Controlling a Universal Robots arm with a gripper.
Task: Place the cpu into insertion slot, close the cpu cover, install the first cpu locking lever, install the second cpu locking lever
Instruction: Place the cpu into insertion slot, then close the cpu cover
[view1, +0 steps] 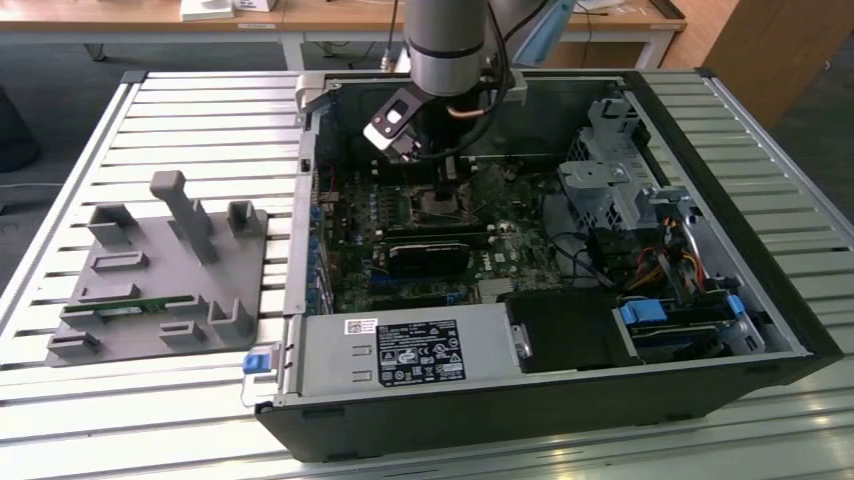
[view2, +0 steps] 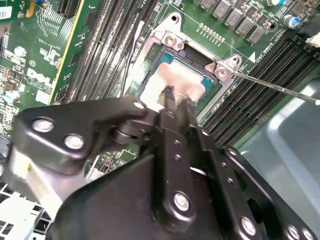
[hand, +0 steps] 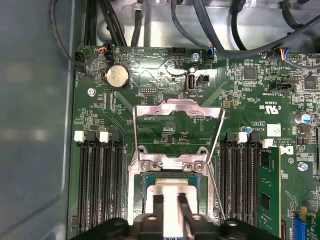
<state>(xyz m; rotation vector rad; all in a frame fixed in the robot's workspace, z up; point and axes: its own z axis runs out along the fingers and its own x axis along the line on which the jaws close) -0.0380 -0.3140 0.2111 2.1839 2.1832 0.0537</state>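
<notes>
The cpu (view2: 175, 80) lies flat in the insertion slot (view2: 150, 47) on the green motherboard, silvery top up; in the first wrist view the cpu (hand: 171, 189) sits in the insertion slot (hand: 137, 192). The cpu cover (hand: 177, 106) stands swung up and open behind the socket. A thin locking lever (view2: 275, 87) juts out beside the socket. My gripper (view2: 178, 99) hovers just over the cpu's top, fingers (hand: 158, 204) a narrow gap apart with nothing between them. In the exterior view the gripper (view1: 446, 188) hangs inside the case above the socket (view1: 438, 205).
Long black memory slots (hand: 100, 185) flank the socket on both sides. Cables (hand: 210, 30) run along the case wall. A power supply (view1: 407, 350) and a drive cage (view1: 614, 170) stand in the case. A grey fixture (view1: 160, 270) sits on the slatted table at the exterior view's left.
</notes>
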